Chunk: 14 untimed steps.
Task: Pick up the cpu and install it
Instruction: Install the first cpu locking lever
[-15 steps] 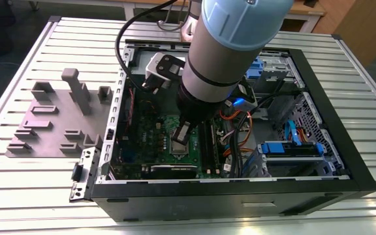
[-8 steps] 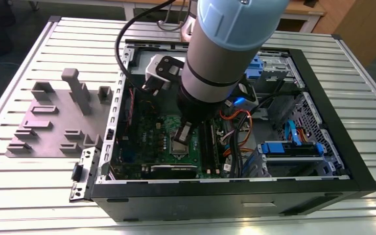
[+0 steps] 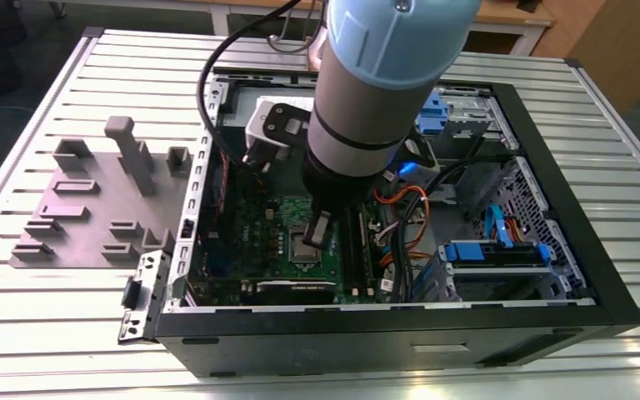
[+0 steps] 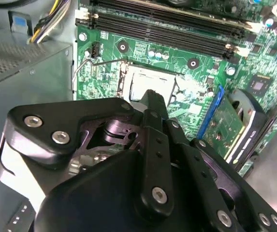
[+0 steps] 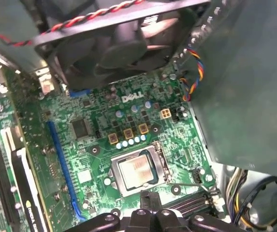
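**Ext. view:** the arm (image 3: 378, 92) reaches down into the open case (image 3: 620, 310). The gripper (image 3: 317, 236) sits low over the board (image 3: 256, 223), approx. mid-frame. The cpu (image 3: 297, 244) shows as a pale square at about 8 o'clock from the gripper, just beside it. A grey fixture (image 3: 97, 200) lies outside the case at 9 o'clock, well apart.

**First wrist view:** the cpu (image 5: 137, 171) lies flat in the socket, silvery top up, square w/ the frame and uncovered. The gripper (image 5: 148, 197) hangs just beside the socket's edge, apart from the chip and not holding it. A fan (image 5: 114, 43) sits beyond the board.

**Second wrist view:** the gripper (image 4: 152, 99) stands in front of the socket and hides part of the cpu (image 4: 145, 79).

**Progress:** pick and drop-in look done, and the cpu seems seated. Clamping prob. remains. A thin wire lever (image 5: 192, 186) seems to stand free beside the socket, but I can't be sure.

**Gripper state:** pressed together, with nothing held.
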Tool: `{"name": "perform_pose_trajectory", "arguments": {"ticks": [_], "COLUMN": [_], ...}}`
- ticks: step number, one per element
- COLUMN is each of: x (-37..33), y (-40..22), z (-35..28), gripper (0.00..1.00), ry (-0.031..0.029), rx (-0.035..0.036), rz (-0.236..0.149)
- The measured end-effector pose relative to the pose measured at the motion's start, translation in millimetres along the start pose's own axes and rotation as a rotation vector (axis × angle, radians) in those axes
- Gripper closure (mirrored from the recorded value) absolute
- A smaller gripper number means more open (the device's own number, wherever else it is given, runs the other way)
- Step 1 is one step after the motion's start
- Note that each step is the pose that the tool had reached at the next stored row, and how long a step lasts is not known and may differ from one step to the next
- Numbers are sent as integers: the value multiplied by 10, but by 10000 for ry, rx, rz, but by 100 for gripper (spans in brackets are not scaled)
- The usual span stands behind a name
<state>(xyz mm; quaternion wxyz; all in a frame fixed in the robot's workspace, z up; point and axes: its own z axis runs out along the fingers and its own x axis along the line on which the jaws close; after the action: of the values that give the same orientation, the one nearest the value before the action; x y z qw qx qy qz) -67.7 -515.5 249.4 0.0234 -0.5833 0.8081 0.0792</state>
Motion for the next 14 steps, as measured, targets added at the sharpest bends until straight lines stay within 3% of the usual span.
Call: {"name": "perform_pose_trajectory", "arguments": {"ticks": [4, 5, 7, 14], "x": [0, 0, 0, 0], "y": [0, -1, 0, 0], "z": [3, 3, 3, 3], "gripper": [89, 89, 89, 89], "ry": [-66, -68, -217, -247], "rx": [163, 163, 198, 205], "rz": [-231, -232, -251, -254]}}
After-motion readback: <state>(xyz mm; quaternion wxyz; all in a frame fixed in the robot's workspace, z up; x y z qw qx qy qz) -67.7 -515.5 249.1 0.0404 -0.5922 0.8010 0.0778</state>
